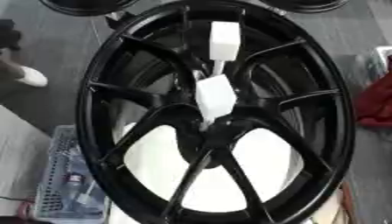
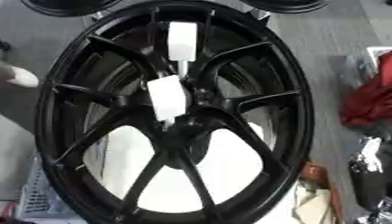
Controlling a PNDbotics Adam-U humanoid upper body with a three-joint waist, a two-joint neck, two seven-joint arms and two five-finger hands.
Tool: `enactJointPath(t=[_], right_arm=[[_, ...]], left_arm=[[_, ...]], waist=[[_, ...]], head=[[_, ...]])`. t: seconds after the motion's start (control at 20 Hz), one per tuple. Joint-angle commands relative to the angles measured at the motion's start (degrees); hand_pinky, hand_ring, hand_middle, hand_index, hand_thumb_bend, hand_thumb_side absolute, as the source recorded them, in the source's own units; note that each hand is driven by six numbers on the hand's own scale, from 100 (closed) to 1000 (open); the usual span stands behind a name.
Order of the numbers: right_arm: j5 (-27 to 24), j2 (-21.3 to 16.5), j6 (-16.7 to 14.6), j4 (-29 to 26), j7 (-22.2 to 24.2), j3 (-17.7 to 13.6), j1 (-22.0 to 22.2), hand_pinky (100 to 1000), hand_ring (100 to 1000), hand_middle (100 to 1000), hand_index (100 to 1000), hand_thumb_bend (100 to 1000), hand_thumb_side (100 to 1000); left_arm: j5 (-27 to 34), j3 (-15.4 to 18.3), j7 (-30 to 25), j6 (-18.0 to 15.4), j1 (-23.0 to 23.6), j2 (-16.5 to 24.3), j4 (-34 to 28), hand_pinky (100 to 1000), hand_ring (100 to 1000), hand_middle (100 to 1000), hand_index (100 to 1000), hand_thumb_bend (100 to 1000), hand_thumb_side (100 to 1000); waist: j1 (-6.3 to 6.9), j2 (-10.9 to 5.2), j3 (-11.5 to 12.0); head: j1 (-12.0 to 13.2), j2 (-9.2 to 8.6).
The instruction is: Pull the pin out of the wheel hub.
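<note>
Only one part of the robot may be in view. A black and silver shape at the near right edge of the right eye view looks like the right hand [image 2: 367, 173] or its wrist. It hangs low, well apart from the wheel's centre and touching nothing of the task. Whether it is open or closed cannot be told. The left hand shows in neither view.

So nothing is reaching for the pin [image 1: 214, 97], and the pull looks not yet begun. The pin is a white block-shaped piece on a thin stem. It stands just left of the middle of the wheel hub [image 1: 99, 87], and its lower end runs down to the dark centre where the spokes meet, so it appears to sit in its hole.

A second white piece [image 1: 224, 40] of the same kind lies farther away, above the first. Its thin stem points down toward the first piece. Whether the two are joined or apart cannot be made out, nor which one the task means.

The hub itself is a large black spoked rim that fills most of the scene and tilts a little. A white surface [image 1: 161, 162] shows through its near openings.

What remains, judging from this, is the whole job: bring a hand over the rim to the centre, close it on the white block, and draw it out along its stem.

Around the rim lie a pale basket [image 1: 65, 175] at the near left, a red cloth [image 2: 367, 100] to the right, and other dark rims [image 1: 84, 5] at the far edge.
</note>
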Motion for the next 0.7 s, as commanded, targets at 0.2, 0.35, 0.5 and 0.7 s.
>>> enactJointPath(t=[0.2,0.35,0.5,0.7], right_arm=[[0.42,-6.00,-3.30,-0.72,-2.11,-3.09,2.45,562,928,894,842,100,538],[-1.20,-9.68,-4.62,-0.72,-2.11,-5.20,4.43,565,927,891,842,100,533],[-3.32,-13.33,-6.67,-0.72,-2.11,-7.71,7.49,570,926,888,842,100,529],[-6.56,-18.71,-8.57,-0.72,-2.11,-11.61,11.46,575,926,886,843,100,524]], left_arm=[[-0.11,0.67,0.11,-0.15,-0.02,0.92,-1.00,811,761,664,796,100,657],[-0.22,0.68,0.12,-0.14,0.20,1.17,-1.00,811,761,664,796,100,657],[-0.43,0.80,0.22,-0.22,0.41,1.61,-1.00,811,761,664,796,100,657],[-0.70,0.84,0.37,-0.12,0.79,2.11,-1.00,811,761,664,796,100,658]], waist=[[-0.22,-1.49,0.07],[-0.44,-1.57,-0.05],[-0.93,-1.69,-0.28],[-1.59,-1.92,-0.91]], head=[[0.43,-0.90],[0.57,-1.04],[0.83,-1.13],[1.15,-1.26]])
